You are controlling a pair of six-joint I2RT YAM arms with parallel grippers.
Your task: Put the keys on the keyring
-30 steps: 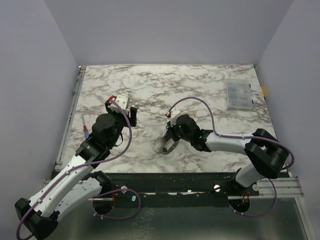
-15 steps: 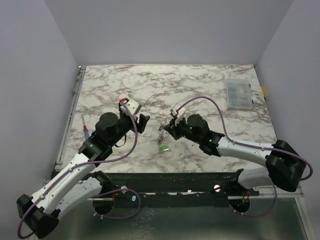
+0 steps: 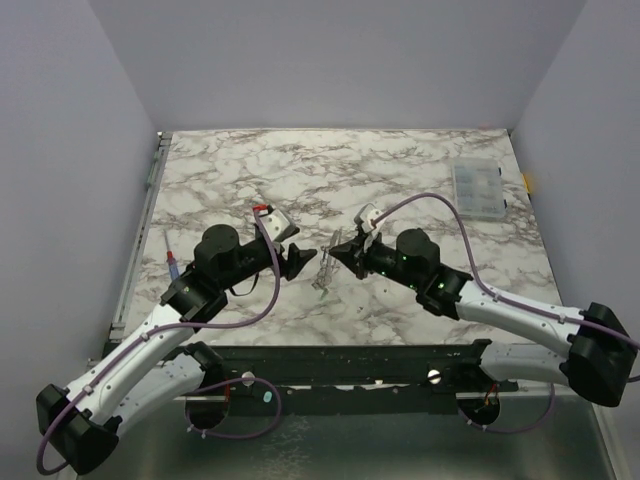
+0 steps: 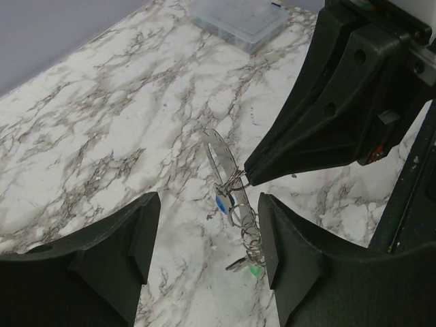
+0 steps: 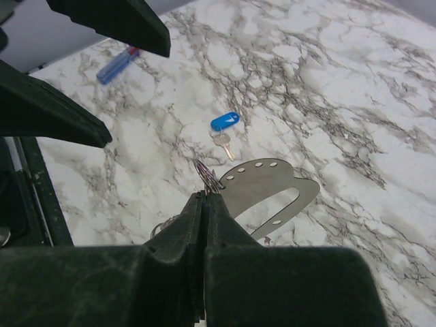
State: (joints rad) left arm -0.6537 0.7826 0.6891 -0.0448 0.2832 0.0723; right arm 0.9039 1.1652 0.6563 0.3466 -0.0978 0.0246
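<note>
- The left pincer (image 3: 297, 262) stood apart and empty, with a finger on either side of the keyring in its own wrist view.
- The right pincer (image 5: 204, 199) was clamped together on the keyring (image 5: 271, 185), holding it up between the two pincers.
- A green key (image 4: 254, 270) showed by the keyring's lower end.
- A blue key (image 5: 224, 122) lay on the bench (image 5: 354, 88) just beyond.
- The box (image 3: 477, 190) sat far right.

Has lifted keyring (image 3: 325, 266) off counter (image 3: 420, 170) in pinched right claw (image 3: 343, 252) and carried it back from the near edge, keys (image 4: 222, 203) now dangling below. Has swung left claw (image 3: 303, 262) rightward, from well apart to just beside the ring, facing it.
</note>
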